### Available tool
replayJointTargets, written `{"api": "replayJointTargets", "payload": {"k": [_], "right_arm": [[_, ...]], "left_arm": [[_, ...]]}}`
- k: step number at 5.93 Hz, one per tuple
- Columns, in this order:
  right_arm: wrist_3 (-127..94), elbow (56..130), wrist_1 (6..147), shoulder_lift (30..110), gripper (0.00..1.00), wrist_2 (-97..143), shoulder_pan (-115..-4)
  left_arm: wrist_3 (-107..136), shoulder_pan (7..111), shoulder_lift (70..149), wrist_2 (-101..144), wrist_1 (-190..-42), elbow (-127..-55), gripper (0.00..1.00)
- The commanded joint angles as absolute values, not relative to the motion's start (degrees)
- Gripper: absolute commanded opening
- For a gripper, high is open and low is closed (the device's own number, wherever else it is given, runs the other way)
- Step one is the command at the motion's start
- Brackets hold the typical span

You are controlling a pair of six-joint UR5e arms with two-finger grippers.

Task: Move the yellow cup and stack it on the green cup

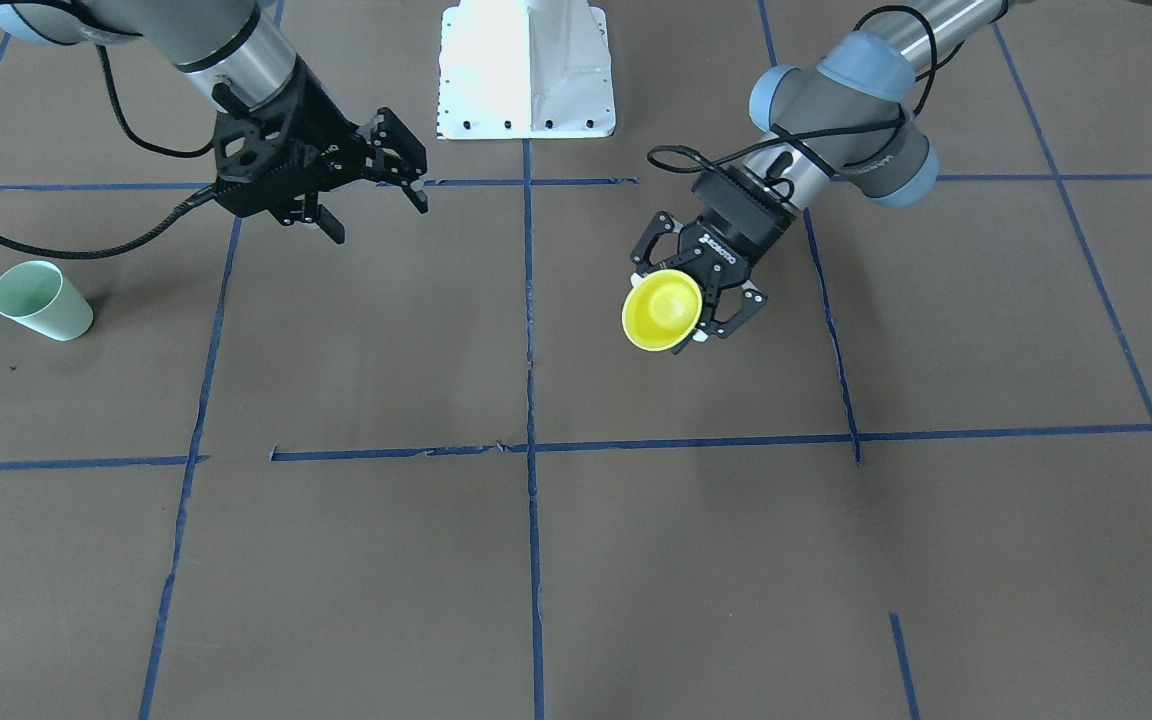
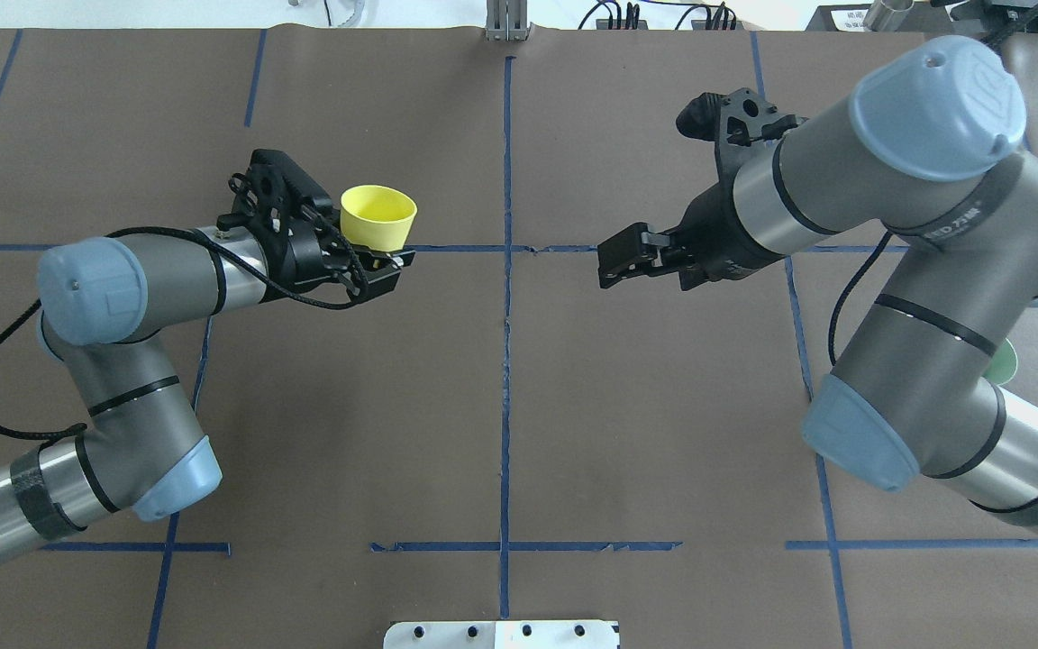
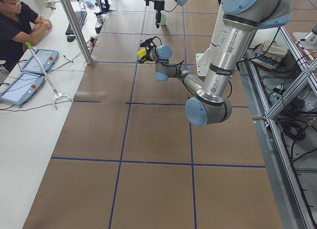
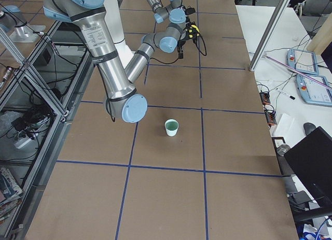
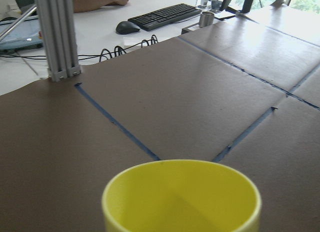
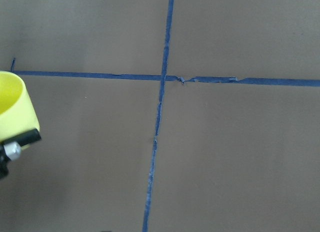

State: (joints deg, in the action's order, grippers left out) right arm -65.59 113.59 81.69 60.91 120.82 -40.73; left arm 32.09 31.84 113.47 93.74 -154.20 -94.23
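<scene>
A: Entry. The left gripper [image 1: 674,308] had its fingers clamped on the yellow cup [image 2: 378,214], which it held above the table [image 1: 696,560] on the robot's left of the centre tape line. The right gripper [image 1: 379,218] faced it across that line with its fingers spread and nothing in them.

B: Green cup?

A: The green cup [image 1: 41,300] stood upright on the robot's right side, well apart from both grippers.

B: Risks noted?

A: I judged the hand-over to be the weak point. The yellow cup looked smooth and tapered. If the right fingers closed off-centre, or the left ones released early, it would likely slip and drop. The grippers might also collide, since the left one covered the low part of the cup wall.

B: And at stacking?

A: Misaligned rims could tip the green cup or shove it aside.
</scene>
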Motion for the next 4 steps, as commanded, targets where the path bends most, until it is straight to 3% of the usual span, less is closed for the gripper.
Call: {"api": "replayJointTargets", "payload": {"k": [1,4], "right_arm": [[-73.94,110.76,82.09,54.71,1.0,120.93,-39.91],[-77.78,108.46,82.09,51.5,1.0,125.74,-37.62]], "left_arm": [[30.68,28.92,113.82,93.78,-156.36,-94.74,0.0],[27.09,27.26,114.08,93.6,-157.85,-96.41,0.0]]}}
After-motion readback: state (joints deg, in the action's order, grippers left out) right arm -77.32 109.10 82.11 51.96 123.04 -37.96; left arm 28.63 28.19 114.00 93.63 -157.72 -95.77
